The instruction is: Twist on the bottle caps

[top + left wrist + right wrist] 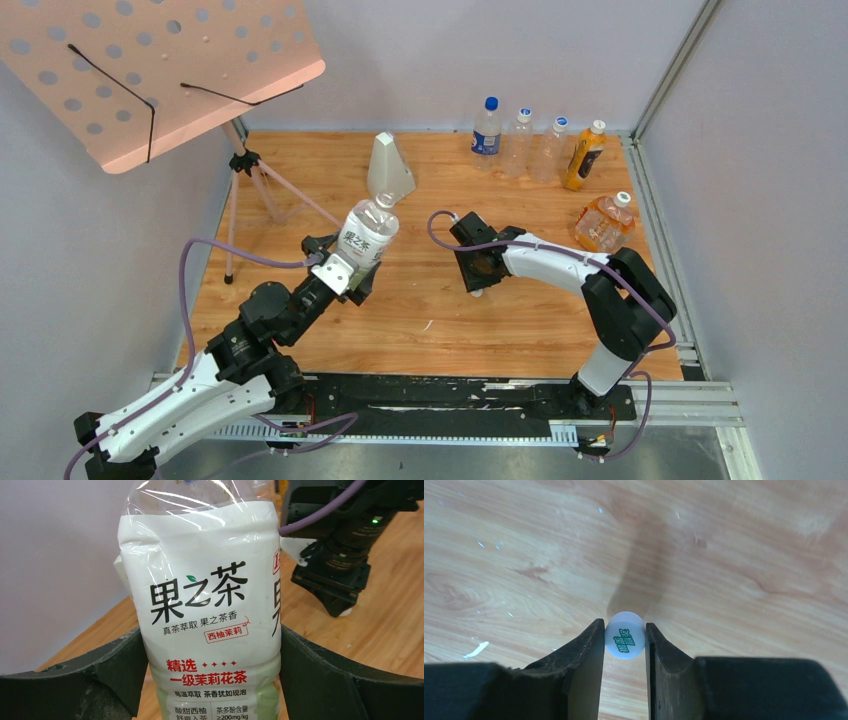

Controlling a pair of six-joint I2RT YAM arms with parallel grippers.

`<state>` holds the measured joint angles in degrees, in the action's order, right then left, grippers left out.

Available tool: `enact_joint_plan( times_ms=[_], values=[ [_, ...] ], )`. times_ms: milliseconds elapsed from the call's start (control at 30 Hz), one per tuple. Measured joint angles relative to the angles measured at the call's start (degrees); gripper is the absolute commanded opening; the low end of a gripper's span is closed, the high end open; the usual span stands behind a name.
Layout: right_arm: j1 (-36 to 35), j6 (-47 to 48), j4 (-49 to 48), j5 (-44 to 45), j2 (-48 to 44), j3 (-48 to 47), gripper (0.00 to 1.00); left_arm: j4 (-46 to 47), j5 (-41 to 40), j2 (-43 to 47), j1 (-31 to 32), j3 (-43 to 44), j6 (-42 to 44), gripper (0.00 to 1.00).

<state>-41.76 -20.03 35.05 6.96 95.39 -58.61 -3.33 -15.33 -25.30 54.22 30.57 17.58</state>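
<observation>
My left gripper point(352, 268) is shut on the larger clear bottle point(366, 238) with the white-green label and holds it above the table, tilted, with its neck toward the far right and no cap on it. The label fills the left wrist view point(200, 580) between the fingers point(320, 675). My right gripper point(478, 284) points down at the table, its jaws closed against both sides of a small white cap point(625, 636) with green print. The smaller orange-label bottle point(603, 224) stands at the right with a white cap point(623, 199) at its neck.
Along the back wall stand a blue-labelled bottle point(487, 127), two clear bottles point(519, 140), and an orange juice bottle point(585, 155). A pale cone-shaped object point(388, 165) stands behind the held bottle. A pink perforated music stand point(150, 70) on a tripod point(250, 195) overhangs the left.
</observation>
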Motion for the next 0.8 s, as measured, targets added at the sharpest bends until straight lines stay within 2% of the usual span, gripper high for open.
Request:
enact_joint_plan(
  times_ms=[133, 200, 267, 433, 533, 800],
  values=[
    [0.0, -1.7, 0.1, 0.0, -1.5, 2.4, 0.35, 1.8, 7.7, -0.6, 0.0, -1.8, 0.5, 0.27],
    [0.0, -2.3, 0.2, -0.1, -1.9, 3.2, 0.44, 2.6, 11.1, -1.4, 0.0, -1.9, 0.6, 0.25],
    [0.0, -2.8, 0.3, -0.3, -2.4, 3.6, 0.56, 3.1, 13.8, -1.8, 0.0, -1.9, 0.6, 0.23],
    [0.1, -3.6, 0.3, -1.6, -6.1, 3.6, 0.72, 3.2, 19.2, -1.9, 0.0, -1.9, 1.3, 0.22],
    [0.5, -4.1, 0.3, -2.7, -9.1, 3.6, 0.73, 2.6, 21.4, -1.8, 0.0, -1.9, 2.6, 0.23],
    [1.0, -6.1, 2.5, -3.7, -11.0, 3.6, 0.61, -4.5, 22.8, -0.9, 0.0, -0.9, 8.0, 0.24]
  ],
)
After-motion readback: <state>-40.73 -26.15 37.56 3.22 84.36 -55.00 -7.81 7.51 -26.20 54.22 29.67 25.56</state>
